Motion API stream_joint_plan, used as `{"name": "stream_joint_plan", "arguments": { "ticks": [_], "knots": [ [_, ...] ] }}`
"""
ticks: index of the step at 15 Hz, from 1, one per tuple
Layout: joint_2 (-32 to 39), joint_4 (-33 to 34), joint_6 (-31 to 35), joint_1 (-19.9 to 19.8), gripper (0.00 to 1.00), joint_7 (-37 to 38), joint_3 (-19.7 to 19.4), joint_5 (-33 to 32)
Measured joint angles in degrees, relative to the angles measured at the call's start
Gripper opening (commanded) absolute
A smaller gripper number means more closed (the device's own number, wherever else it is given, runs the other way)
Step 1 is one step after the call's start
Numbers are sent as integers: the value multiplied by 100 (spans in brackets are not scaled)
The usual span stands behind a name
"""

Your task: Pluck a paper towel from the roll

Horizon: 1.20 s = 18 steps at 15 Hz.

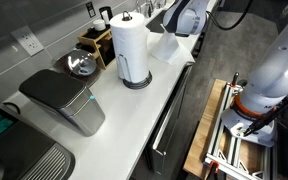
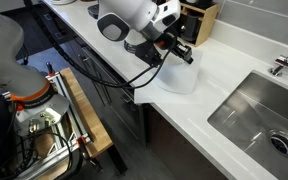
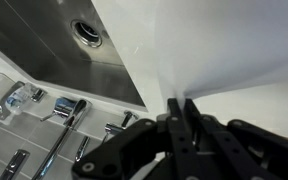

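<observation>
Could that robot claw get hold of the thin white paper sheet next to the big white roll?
Likely yes: the gripper looks pinched shut on the thin white paper towel sheet near the tall white roll, and nothing blocks it.

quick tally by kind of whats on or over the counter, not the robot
roll: 1
paper towel: 1
grey appliance: 1
wooden block: 1
shiny metal item: 1
bin: 1
white cup: 1
black canister: 1
total: at least 8
</observation>
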Motion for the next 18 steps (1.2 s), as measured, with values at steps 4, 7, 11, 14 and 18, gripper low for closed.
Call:
{"name": "stream_joint_plan", "arguments": {
  "ticks": [4,7,11,14,18],
  "knots": [
    [176,145,25,37,73,-331,-2,405],
    [183,258,21,135,95,-557,-3,781],
    [188,322,-15,280,100,-1029,-15,1412],
    [173,332,-171,377,100,-1649,-80,1983],
    [86,265,-765,446,100,-2185,-396,2109]
  ]
}}
